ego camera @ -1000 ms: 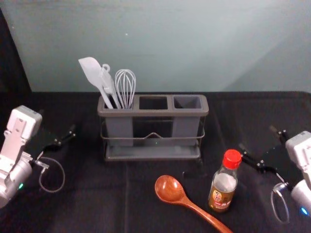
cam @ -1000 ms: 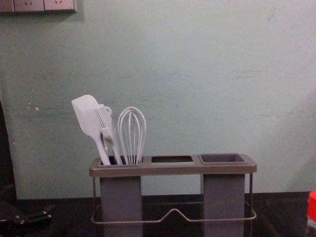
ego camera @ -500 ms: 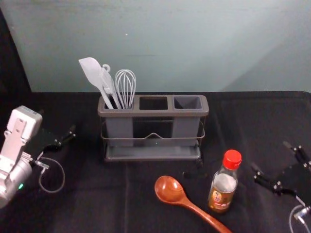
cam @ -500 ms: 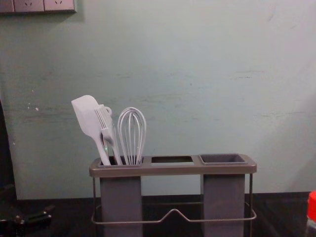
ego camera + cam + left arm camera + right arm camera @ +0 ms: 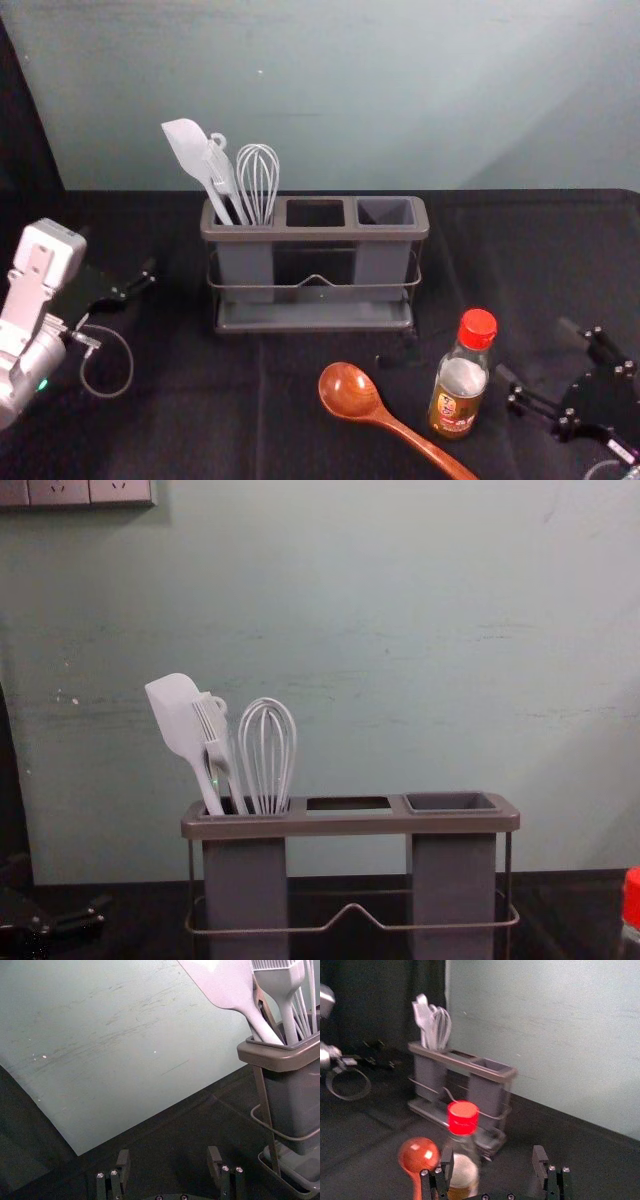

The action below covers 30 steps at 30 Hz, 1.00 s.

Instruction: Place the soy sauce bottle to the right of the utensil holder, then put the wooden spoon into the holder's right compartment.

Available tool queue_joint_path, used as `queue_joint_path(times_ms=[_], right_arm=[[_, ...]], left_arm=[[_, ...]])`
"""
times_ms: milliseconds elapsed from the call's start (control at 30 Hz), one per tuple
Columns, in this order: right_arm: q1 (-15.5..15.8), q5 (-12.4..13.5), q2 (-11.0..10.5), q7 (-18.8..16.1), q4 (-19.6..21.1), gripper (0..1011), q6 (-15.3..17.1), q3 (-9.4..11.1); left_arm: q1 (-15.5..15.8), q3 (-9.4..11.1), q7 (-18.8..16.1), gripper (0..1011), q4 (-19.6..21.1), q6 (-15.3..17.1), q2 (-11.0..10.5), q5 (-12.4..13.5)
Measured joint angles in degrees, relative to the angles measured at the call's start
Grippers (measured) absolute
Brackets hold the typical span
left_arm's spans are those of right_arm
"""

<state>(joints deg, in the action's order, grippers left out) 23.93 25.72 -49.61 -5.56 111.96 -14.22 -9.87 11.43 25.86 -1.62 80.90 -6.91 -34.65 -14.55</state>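
Right gripper (image 5: pixel 535 348): fingers wide, holding nothing; just right of the bottle. In the last second it has shifted nearer, drawing level with the bottle's side.
Soy sauce bottle (image 5: pixel 460 388): upright on the near right, unmoved. I read the shift as lining up for a grasp; bottle first.
Wooden spoon (image 5: pixel 350 391): flat, bowl left of the bottle, handle running near and right past its foot. A low sweep could nudge it.
Utensil holder (image 5: pixel 315 232): farther off; right compartment (image 5: pixel 386 212) empty, ready for the spoon later. White utensils (image 5: pixel 268 755) fill the left one.
Open room: table (image 5: pixel 525 245) right of the holder, wide enough, I judge, for the bottle.
Edges: holder's right end and the far wall (image 5: pixel 400 90); I'd lift, then go far.
Left gripper (image 5: pixel 118 252): parked left of the holder, fingers wide, empty.
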Motion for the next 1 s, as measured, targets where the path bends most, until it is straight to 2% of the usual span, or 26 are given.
queue_joint_path(times_ms=[33, 200, 333, 533, 667, 733, 1000], right_arm=[[-0.3, 1.6, 0.5, -1.4, 0.0, 1004, -0.3, -0.4], [-2.4, 5.9, 3.2, -5.3, -0.9, 1004, -0.7, -1.9], [-3.8, 6.4, 5.0, -6.0, -1.6, 1004, -0.7, -2.8], [-7.8, 3.8, 8.8, -5.8, -3.7, 1004, 0.9, -5.1], [-8.9, 2.2, 10.3, -5.7, -4.6, 1004, 1.1, -5.9], [-9.2, 0.9, 11.0, -5.3, -4.7, 1004, 1.2, -6.2], [-9.0, -1.3, 12.4, -4.9, -4.5, 1004, 1.2, -6.0]], left_arm=[[0.0, 0.0, 0.0, 1011, 0.0, 0.0, 0.0, 0.0], [0.0, 0.0, 0.0, 1011, 0.0, 0.0, 0.0, 0.0], [0.0, 0.0, 0.0, 1012, 0.0, 0.0, 0.0, 0.0], [0.0, 0.0, 0.0, 1012, 0.0, 0.0, 0.0, 0.0], [0.0, 0.0, 0.0, 1012, 0.0, 0.0, 0.0, 0.0], [0.0, 0.0, 0.0, 1011, 0.0, 0.0, 0.0, 0.0], [0.0, 0.0, 0.0, 1011, 0.0, 0.0, 0.0, 0.0]])
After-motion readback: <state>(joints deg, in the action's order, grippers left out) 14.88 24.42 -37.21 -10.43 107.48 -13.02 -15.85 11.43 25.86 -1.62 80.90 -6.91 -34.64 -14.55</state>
